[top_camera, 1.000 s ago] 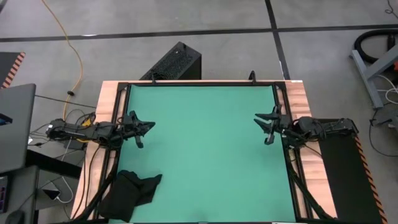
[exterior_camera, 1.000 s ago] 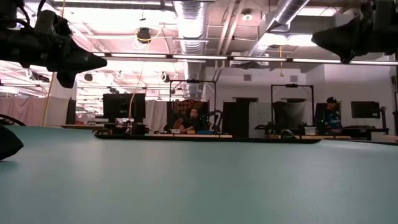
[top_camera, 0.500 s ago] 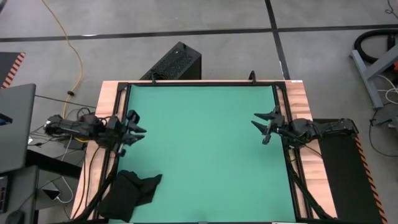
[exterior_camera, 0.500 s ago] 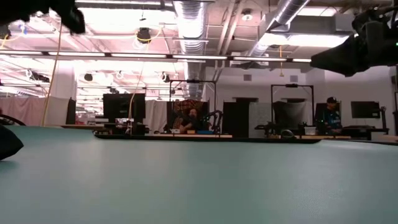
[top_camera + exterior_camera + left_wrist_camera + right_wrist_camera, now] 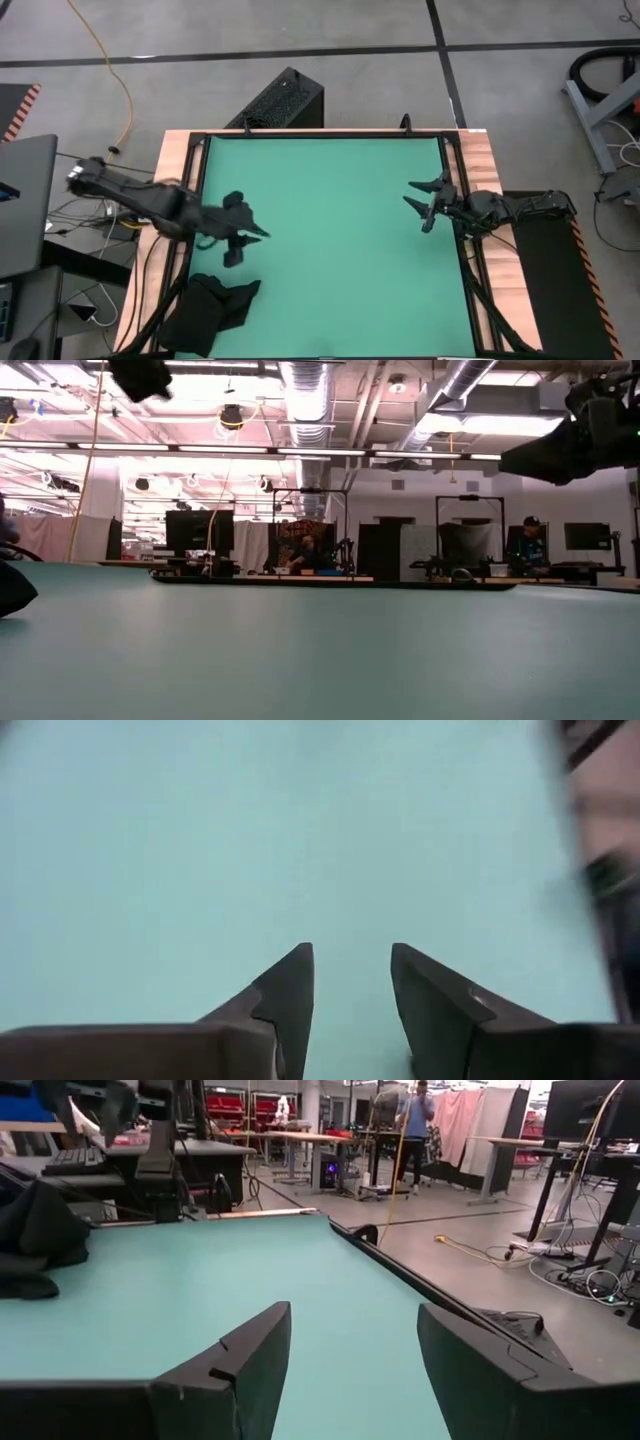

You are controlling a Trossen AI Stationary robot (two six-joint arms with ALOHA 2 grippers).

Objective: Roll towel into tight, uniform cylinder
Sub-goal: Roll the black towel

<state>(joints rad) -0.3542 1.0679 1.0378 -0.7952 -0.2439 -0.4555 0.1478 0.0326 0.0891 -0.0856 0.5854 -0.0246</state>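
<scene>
The towel [image 5: 214,310] is a crumpled black heap on the green mat [image 5: 330,240], at its near left corner. It also shows in the low view as the towel [image 5: 12,588] at the left edge, and far off in the right wrist view as the towel [image 5: 35,1230]. My left gripper [image 5: 241,236] hovers over the mat just beyond the heap, open, with only mat between its fingers [image 5: 352,990]. My right gripper [image 5: 426,205] stands open above the mat's right edge, nothing between its fingers [image 5: 355,1342].
A black frame [image 5: 196,200] borders the mat. A black ribbed box [image 5: 285,100] stands on the floor beyond the far edge. A laptop [image 5: 22,205] and cables lie left of the table. People sit in the room behind [image 5: 312,550].
My left gripper first drew back toward the table's left edge, then swung out over the mat toward the near edge and the towel. My right gripper has edged a little toward the table's left and sunk slightly. The towel has stayed in place.
</scene>
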